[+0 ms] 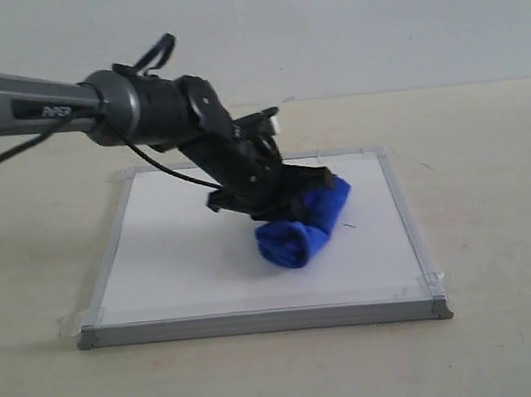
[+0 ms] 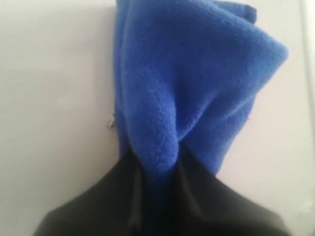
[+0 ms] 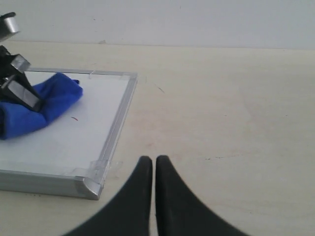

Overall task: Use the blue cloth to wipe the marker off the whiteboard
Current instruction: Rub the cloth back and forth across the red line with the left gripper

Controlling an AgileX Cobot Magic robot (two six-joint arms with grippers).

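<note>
The blue cloth (image 1: 300, 228) is a bright royal-blue, fuzzy piece rolled into a thick soft bundle, far smaller than the whiteboard (image 1: 178, 251) it lies on. It sits right of the board's middle. One rounded end points toward the near edge and the other rises toward the far right corner. The board is flat, square and white, with a slim grey metal frame (image 1: 257, 323) and clear tape (image 1: 433, 282) at its corners, and it rests flat on the pale worktop (image 1: 486, 190). Of the marker (image 3: 75, 118), only a short thin red dash shows. It lies on the bare white surface just beside the cloth, on the side toward the board's right edge.

The left claw (image 1: 309, 184) reaches in from the left on a grey arm (image 1: 28, 102) and tilts down onto the board. It is pinching the cloth around its middle. In the left wrist view its two black fingers (image 2: 206, 196) squeeze a fold of the fabric between them, and the rest of the cloth fans out beyond their tips.

The right claw (image 3: 153, 160) hangs over the bare worktop near the board's taped right front corner, apart from the frame. Its black fingers are pressed together with only a hairline slit between them, and they hold nothing.

White lettering (image 1: 56, 111) on the left arm's grey tube reads roughly "PiPER".
</note>
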